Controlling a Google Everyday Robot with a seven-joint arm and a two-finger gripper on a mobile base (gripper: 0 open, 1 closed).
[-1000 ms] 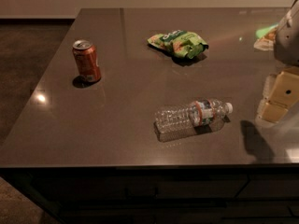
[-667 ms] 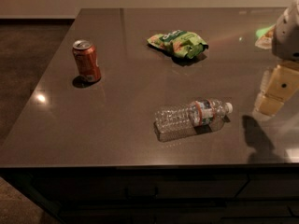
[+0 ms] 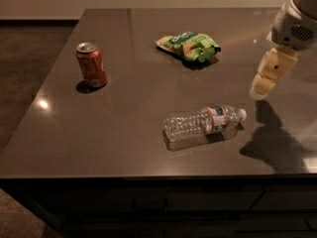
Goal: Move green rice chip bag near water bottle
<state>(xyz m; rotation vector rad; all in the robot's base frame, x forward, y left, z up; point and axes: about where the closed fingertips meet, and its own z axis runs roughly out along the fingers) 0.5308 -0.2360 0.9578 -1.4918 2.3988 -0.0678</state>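
The green rice chip bag [image 3: 189,45] lies flat at the back middle of the dark table [image 3: 124,113]. The water bottle [image 3: 204,125] lies on its side near the front, with its white cap pointing right. My gripper [image 3: 259,91] hangs above the table at the right side. It is to the right of the bag, beyond the bottle's cap end, and touches neither.
A red soda can [image 3: 91,65] stands upright at the left side of the table. The table's front edge runs just below the bottle. The floor drops away to the left.
My gripper has moved left and a little farther back over the table, closer to the bag. The bag, bottle and can have not moved.
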